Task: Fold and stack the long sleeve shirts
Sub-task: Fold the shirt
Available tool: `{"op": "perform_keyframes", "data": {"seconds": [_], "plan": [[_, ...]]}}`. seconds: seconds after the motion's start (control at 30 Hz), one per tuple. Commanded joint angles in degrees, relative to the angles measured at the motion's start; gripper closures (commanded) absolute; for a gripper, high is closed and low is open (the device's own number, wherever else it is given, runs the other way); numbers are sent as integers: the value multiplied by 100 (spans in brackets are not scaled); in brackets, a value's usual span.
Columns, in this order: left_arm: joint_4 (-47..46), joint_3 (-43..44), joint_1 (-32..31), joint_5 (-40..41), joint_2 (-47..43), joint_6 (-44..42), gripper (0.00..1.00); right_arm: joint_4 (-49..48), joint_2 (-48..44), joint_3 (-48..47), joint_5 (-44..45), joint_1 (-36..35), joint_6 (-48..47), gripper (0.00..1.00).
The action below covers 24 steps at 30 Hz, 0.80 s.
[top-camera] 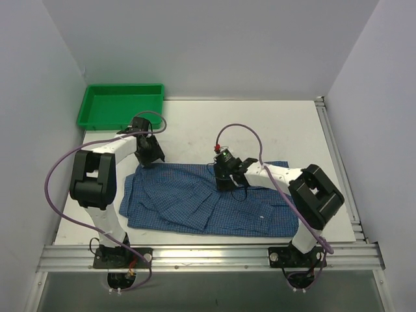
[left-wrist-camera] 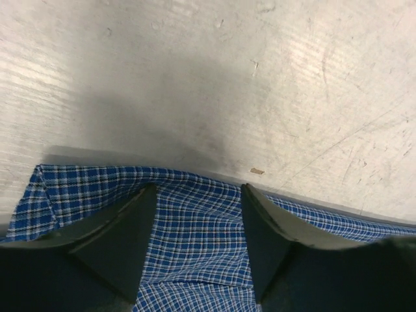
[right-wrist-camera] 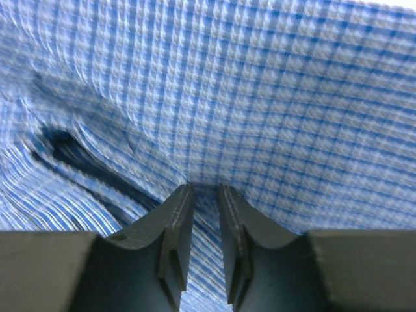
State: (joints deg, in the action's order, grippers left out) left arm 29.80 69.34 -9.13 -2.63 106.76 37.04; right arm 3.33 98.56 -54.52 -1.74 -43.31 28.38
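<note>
The blue fine-checked long sleeve shirt (top-camera: 214, 201) lies spread flat across the table's front half, with folds on its left side. My left gripper (top-camera: 148, 159) is at the shirt's far left edge. In the left wrist view its jaws (left-wrist-camera: 198, 188) stand wide open with the shirt's edge (left-wrist-camera: 195, 227) between the fingertips. My right gripper (top-camera: 224, 182) is low over the shirt's middle upper part. In the right wrist view its jaws (right-wrist-camera: 205, 187) are nearly closed and just above the checked cloth (right-wrist-camera: 260, 97).
A green plastic tray (top-camera: 88, 107) stands at the back left corner. The white table (top-camera: 273, 123) shows bare behind the shirt, scuffed in the left wrist view (left-wrist-camera: 195, 78). White walls close the sides and back. Metal rails run along the right and front edges.
</note>
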Motion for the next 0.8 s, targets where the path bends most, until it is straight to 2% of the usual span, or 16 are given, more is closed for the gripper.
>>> {"op": "perform_keyframes", "data": {"seconds": [0.0, 0.07, 0.1, 0.2, 0.33, 0.43, 0.6, 0.77], "plan": [[78, 132, 157, 263, -110, -170, 33, 983, -477, -215, 428, -212, -552, 75], [96, 150, 148, 263, -609, -284, 28, 1256, -750, -365, 455, -292, -965, 74], [122, 185, 148, 281, -787, -337, 20, 1344, -829, -444, 438, -309, -1088, 68], [315, 150, 165, 447, -1490, -548, 10, 1459, -1111, -621, 18, -345, -1422, 57], [342, -332, 166, 720, -2421, -908, 2, 1486, -1191, -761, -616, -327, -1652, 47], [272, -930, 174, 939, -3272, -1075, 3, 1495, -981, -867, -959, -319, -1634, 45], [184, -1800, 157, 993, -4004, -1444, 2, 1434, -549, -1104, -1320, -336, -1801, 44], [-18, -2144, 86, 1081, -4462, -1436, 3, 1389, -84, -1429, -1575, -345, -1941, 45]]}}
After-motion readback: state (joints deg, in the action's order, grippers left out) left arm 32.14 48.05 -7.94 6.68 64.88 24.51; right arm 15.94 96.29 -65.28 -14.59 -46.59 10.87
